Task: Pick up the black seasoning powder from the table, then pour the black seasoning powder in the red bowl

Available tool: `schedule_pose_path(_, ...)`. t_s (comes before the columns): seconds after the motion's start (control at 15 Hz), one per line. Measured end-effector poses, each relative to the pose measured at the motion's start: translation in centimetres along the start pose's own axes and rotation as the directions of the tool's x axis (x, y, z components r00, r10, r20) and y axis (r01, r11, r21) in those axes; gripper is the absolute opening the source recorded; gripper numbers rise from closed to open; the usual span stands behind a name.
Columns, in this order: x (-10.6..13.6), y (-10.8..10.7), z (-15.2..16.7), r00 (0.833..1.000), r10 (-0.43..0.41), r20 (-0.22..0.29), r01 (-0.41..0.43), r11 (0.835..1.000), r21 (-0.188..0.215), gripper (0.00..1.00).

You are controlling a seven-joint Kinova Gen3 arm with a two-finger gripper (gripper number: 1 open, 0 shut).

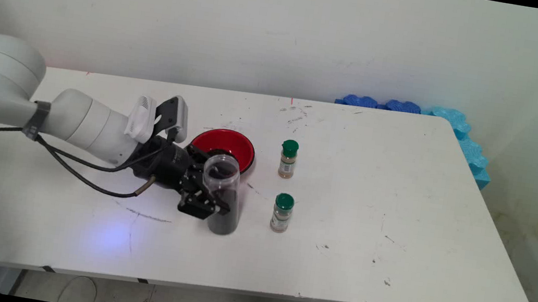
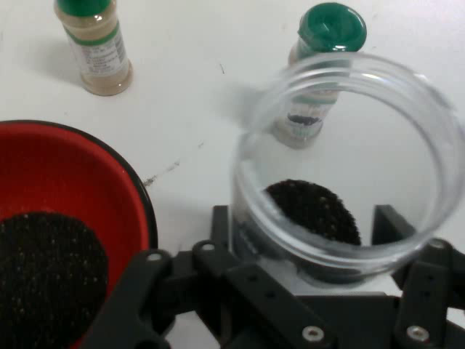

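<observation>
— What's your pincer (image 1: 213, 191) on?
— It's clamped on a clear jar (image 1: 225, 195) with dark grains, upright mid-tabletop (image 1: 396, 216).
— Nearby?
— A red bowl (image 1: 225, 146) just behind; two green-capped spice bottles (image 1: 281, 212) beside.

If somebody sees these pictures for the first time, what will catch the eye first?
The black gripper is closed around a clear open jar of dark grains, upright near the table's middle. Just behind it sits a red bowl that also holds dark grains. To the right stand two green-capped spice bottles.
</observation>
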Motion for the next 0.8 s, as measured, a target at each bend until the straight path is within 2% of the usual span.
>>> schedule_pose_path(0.47, 0.7, -0.1, -1.0, 1.0, -0.014, -0.004, 0.014, 1.0, -0.021, 0.0)
schedule_pose_path(0.8, 2.6, -0.5, -3.5, 1.0, -0.006, 0.017, 0.006, 1.0, -0.03, 0.0)
